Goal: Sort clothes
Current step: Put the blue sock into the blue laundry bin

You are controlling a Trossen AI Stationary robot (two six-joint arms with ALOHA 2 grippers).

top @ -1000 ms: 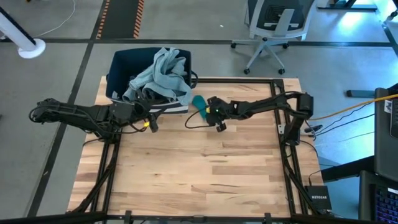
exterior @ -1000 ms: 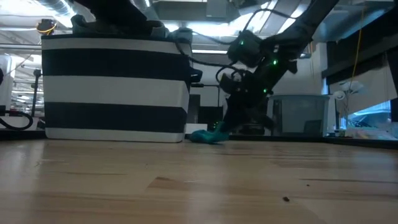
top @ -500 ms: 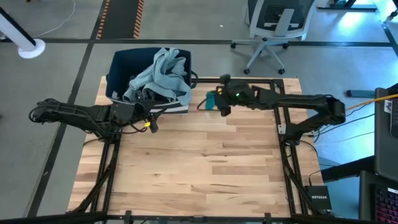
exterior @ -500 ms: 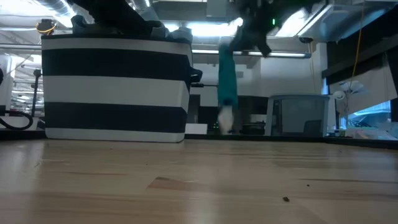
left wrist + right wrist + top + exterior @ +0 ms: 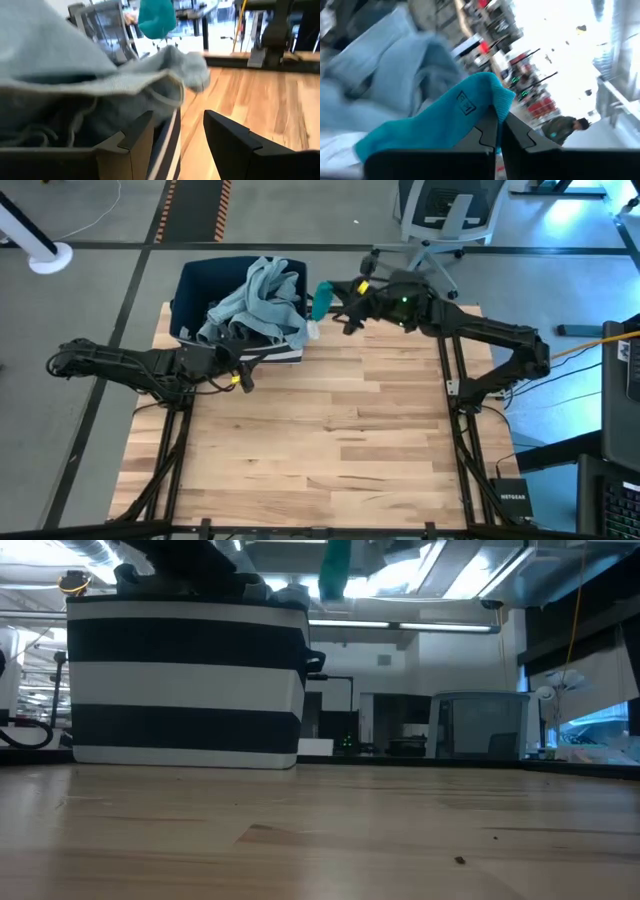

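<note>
The dark blue bin with white stripes (image 5: 195, 290) stands at the table's far left, and a light grey-blue garment (image 5: 262, 302) is heaped over its rim. A teal piece (image 5: 322, 298) with a white lower end hangs high beside the bin's right side, with my right gripper (image 5: 342, 308) shut on it. It also shows at the top of the low view as the teal piece (image 5: 337, 564). My left gripper (image 5: 177, 142) is open at the bin's near side, and the bin's striped wall (image 5: 170, 145) shows between its fingers. My right gripper pinches the teal piece's upper end (image 5: 492, 102) between its two fingers. The fingers lie about level and come from the table's right. The piece hangs below them, clear of the table. Whether my left gripper touches the bin's wall, I cannot tell.
Bare wooden tabletop (image 5: 330, 440) takes up the near and middle part. An office chair (image 5: 440, 225) stands on the floor beyond the far edge. A person (image 5: 562, 129) shows far off in the room.
My right gripper has risen from the tabletop and gone toward the far edge and the bin, tipping from pointing down to about level. The teal piece, which lay on the table, is lifted clear and hangs from the shut fingers.
</note>
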